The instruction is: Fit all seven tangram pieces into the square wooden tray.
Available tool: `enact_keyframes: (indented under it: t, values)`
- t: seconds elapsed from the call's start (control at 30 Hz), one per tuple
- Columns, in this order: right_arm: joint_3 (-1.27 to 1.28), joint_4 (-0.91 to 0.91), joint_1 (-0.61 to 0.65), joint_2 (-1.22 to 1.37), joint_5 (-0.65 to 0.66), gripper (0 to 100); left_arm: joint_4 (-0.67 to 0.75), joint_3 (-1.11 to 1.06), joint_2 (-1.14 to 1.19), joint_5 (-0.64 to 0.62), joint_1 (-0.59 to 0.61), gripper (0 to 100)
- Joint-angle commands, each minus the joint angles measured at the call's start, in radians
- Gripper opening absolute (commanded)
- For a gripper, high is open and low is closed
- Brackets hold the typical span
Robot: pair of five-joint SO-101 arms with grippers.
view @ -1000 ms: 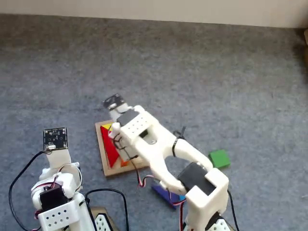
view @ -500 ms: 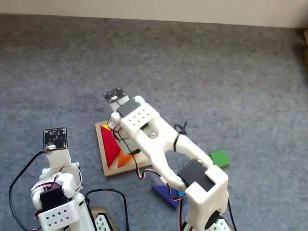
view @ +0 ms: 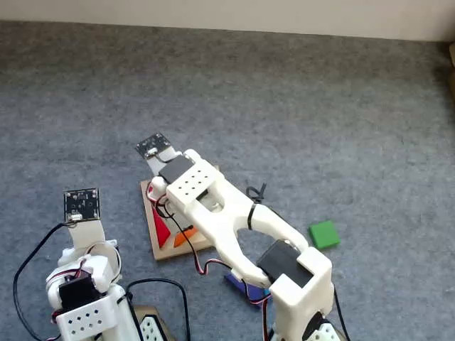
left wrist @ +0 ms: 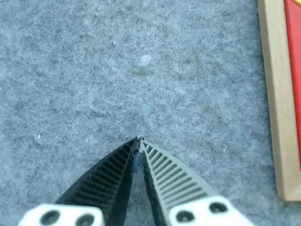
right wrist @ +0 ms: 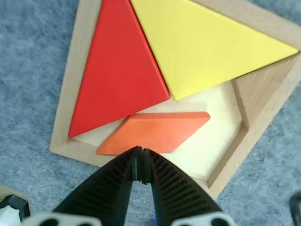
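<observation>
Grey-felted bench: the right end effector (right wrist: 141, 155), pressed together, sits at the orange parallelogram (right wrist: 153, 133) by the square wooden tray's (right wrist: 74, 70) edge, likely for nudging it flush. Left end effector (left wrist: 139, 143), also pressed together, hovers beside the tray.

A: what sort of place is this?
B: looks like a hobby lab bench. grey felt-like mat (view: 306, 99) over the table, plain pale wall (view: 213, 13) behind, white plastic arm (view: 227, 213) with loose wires.

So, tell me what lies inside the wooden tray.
A red triangle, yellow triangle and orange parallelogram, part of its floor bare. The right gripper hides some of the tray rim.
</observation>
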State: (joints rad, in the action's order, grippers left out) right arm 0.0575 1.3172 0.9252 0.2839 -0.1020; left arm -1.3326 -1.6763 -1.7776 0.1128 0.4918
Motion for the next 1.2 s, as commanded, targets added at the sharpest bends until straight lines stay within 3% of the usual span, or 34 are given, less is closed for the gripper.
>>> enact_keyframes:
  t: [0.0,0.23,0.77,1.17]
  values:
    - [0.008,-0.050,-0.010,-0.024,0.003,0.5,-0.003,-0.021,-0.041,0.006,0.010,1]
    - [0.038,-0.062,-0.051,-0.021,0.003,0.5,-0.003,-0.021,-0.041,0.006,0.010,1]
    - [0.107,-0.082,0.148,-0.038,-0.015,0.5,-0.003,-0.021,-0.041,0.006,0.010,1]
    - [0.171,0.025,0.091,-0.358,-0.037,0.5,-0.003,-0.021,-0.041,0.006,0.010,1]
